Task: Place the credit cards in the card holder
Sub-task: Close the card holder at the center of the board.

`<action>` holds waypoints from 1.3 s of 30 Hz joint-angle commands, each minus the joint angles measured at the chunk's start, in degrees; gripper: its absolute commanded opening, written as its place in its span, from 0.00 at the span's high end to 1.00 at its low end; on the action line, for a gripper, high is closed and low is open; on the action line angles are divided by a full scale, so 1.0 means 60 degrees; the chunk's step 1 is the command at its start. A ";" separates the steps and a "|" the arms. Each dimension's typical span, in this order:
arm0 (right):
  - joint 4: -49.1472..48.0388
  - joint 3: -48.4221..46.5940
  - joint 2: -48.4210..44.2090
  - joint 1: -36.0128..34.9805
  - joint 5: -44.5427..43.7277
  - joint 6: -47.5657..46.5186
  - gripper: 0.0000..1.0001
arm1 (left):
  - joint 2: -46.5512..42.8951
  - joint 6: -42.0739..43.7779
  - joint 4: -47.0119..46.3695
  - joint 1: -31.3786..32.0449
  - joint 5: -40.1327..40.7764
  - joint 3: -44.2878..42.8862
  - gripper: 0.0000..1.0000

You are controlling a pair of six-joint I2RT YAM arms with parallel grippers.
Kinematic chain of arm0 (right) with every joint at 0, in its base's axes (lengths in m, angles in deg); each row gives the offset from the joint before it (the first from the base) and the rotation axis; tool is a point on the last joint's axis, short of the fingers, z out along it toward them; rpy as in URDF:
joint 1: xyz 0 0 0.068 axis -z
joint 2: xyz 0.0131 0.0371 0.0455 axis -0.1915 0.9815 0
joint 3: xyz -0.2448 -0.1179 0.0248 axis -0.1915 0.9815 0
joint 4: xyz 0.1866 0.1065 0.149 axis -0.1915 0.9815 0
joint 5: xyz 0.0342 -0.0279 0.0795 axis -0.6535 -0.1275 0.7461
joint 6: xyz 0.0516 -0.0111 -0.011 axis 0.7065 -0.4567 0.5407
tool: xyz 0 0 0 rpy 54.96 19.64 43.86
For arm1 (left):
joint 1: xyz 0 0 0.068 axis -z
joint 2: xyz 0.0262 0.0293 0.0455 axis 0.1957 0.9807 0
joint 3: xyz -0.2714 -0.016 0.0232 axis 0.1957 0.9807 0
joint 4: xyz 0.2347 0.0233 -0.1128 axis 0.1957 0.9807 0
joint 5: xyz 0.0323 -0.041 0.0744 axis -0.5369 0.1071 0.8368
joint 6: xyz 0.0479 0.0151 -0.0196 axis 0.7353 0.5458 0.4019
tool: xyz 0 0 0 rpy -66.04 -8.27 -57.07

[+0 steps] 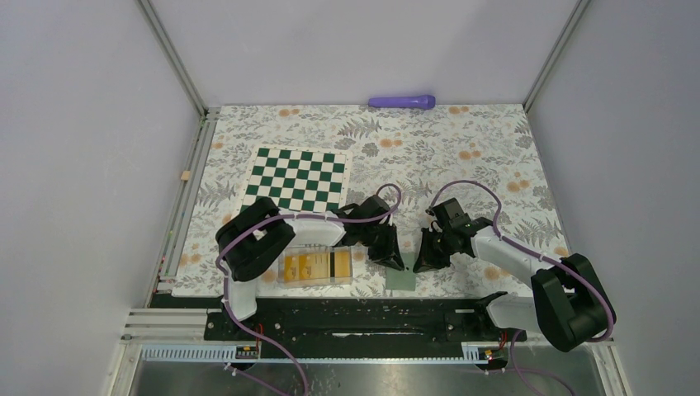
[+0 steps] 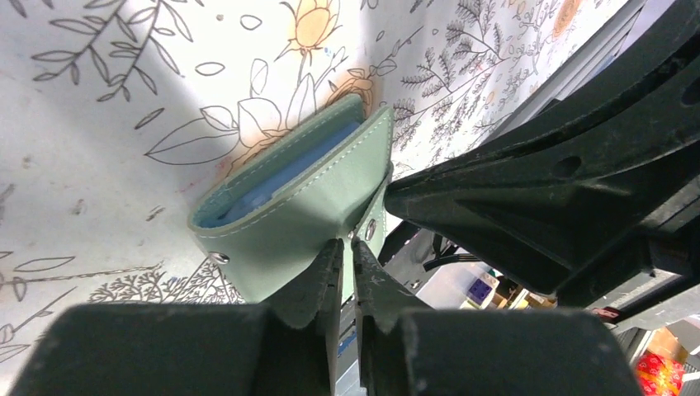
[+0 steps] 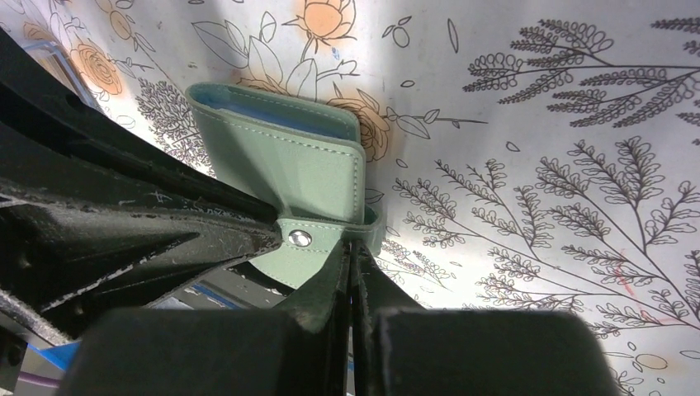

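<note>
I am working inside a robot lab test cell. Plain pale walls [image 1: 82,124] are closing in on three sides, with aluminium posts [image 1: 172,54] running up to the upper corners of the frame. Along the bottom edge, my arms are sitting bolted to a black base plate [image 1: 363,318] beside an aluminium rail [image 1: 330,353], purple cables [image 1: 466,182] looping over the floral-printed worktop [image 1: 446,157].

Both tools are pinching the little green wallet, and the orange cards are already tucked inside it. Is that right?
Not quite. The orange cards are not in the wallet; they lie in the clear box beside it, as the top view shows. Both the left tool and the right tool do pinch the wallet.
</note>
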 commanded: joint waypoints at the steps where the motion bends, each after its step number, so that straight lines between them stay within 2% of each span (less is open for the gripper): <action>1: -0.0112 -0.0034 -0.0102 0.0042 0.0267 -0.0167 1.00 | 0.0124 0.0240 0.0023 0.0029 0.0190 -0.0327 0.90; 11: -0.0146 -0.0055 -0.0044 0.0043 0.0394 -0.0173 1.00 | 0.0274 -0.0079 -0.0872 0.0025 -0.0265 -0.0135 0.87; 12: -0.0138 -0.0056 -0.0039 0.0042 0.0392 -0.0173 1.00 | 0.0254 -0.0072 -0.0869 0.0026 -0.0260 -0.0141 0.88; 15: -0.0136 -0.0073 -0.0072 0.0042 0.0434 -0.0175 1.00 | 0.0246 -0.0067 -0.0876 0.0028 -0.0275 -0.0124 1.00; 18: -0.0107 -0.0102 -0.0218 0.0042 0.0455 -0.0173 1.00 | 0.0153 -0.0034 -0.0817 0.0026 -0.0225 -0.0116 1.00; 25: 0.0105 -0.0278 -0.0763 0.0042 0.0368 -0.0179 0.90 | -0.0157 0.0562 0.0678 0.0142 0.0465 -0.0536 1.00; 39: -0.0160 -0.0426 -0.0199 0.0038 0.0871 -0.0219 0.89 | -0.0275 0.1060 0.1690 0.0324 0.0973 -0.0931 1.00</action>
